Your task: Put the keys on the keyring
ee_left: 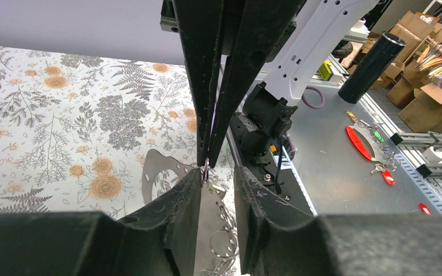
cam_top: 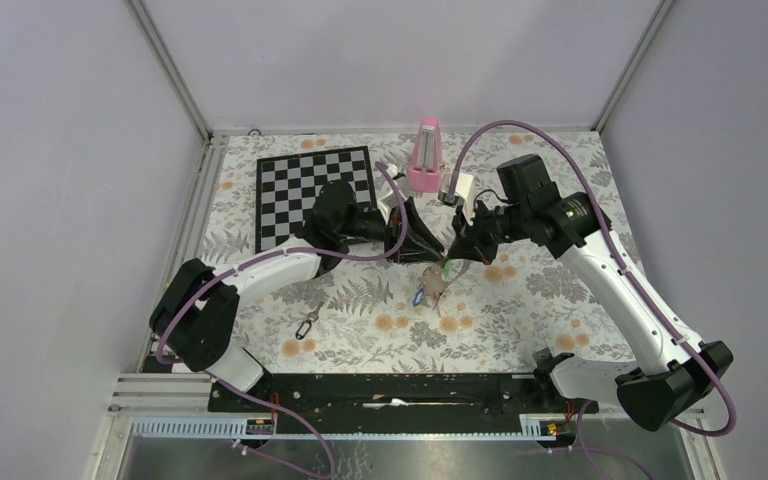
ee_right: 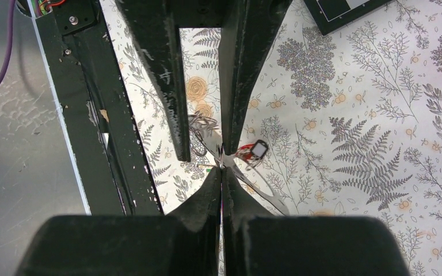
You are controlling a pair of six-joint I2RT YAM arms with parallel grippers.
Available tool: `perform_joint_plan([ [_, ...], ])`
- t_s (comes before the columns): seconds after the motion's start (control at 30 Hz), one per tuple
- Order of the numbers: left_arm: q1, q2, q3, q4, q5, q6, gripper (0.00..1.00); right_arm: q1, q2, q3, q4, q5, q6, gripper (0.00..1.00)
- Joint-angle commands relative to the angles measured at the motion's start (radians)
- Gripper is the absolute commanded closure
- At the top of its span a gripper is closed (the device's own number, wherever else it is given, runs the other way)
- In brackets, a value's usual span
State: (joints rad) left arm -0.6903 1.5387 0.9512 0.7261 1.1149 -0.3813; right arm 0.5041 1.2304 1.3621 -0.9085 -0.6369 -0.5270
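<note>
Meeting above the desk [cam_top: 520, 320], right pincer [ee_right: 221, 172] clenched seemingly on the keyring [ee_right: 202, 123], tagged keys [cam_top: 428, 290] gathered beneath; left pincer [ee_left: 217, 172] closing. One stray key [cam_top: 307, 325] remains unthreaded.

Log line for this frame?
left gripper: closing, tip-to-tip with right | right gripper: shut, pinching something thin | keys: bunched under grippers | lone key: apart, on left arm's side
</note>
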Motion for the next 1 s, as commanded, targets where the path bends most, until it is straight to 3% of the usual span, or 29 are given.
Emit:
perform_joint_plan([
  [0.0, -0.006, 0.012, 0.051, 0.043, -0.007, 0.004, 0.72, 0.011, 0.002, 0.042, 0.009, -0.007, -0.006, 1.00],
  [0.4, -0.011, 0.027, 0.049, 0.079, -0.003, -0.025, 0.88, 0.012, -0.005, 0.016, 0.029, -0.015, 0.003, 1.00],
  [0.53, -0.011, 0.028, 0.044, 0.119, 0.002, -0.053, 1.00, 0.011, -0.010, -0.004, 0.038, -0.014, 0.004, 1.00],
  [0.77, -0.003, 0.007, -0.017, 0.322, 0.032, -0.189, 1.00, 0.010, -0.082, -0.073, 0.099, 0.006, -0.002, 0.71],
  [0.97, -0.003, 0.002, -0.051, 0.441, 0.040, -0.280, 1.00, -0.004, -0.127, -0.105, 0.123, -0.043, -0.028, 0.59],
])
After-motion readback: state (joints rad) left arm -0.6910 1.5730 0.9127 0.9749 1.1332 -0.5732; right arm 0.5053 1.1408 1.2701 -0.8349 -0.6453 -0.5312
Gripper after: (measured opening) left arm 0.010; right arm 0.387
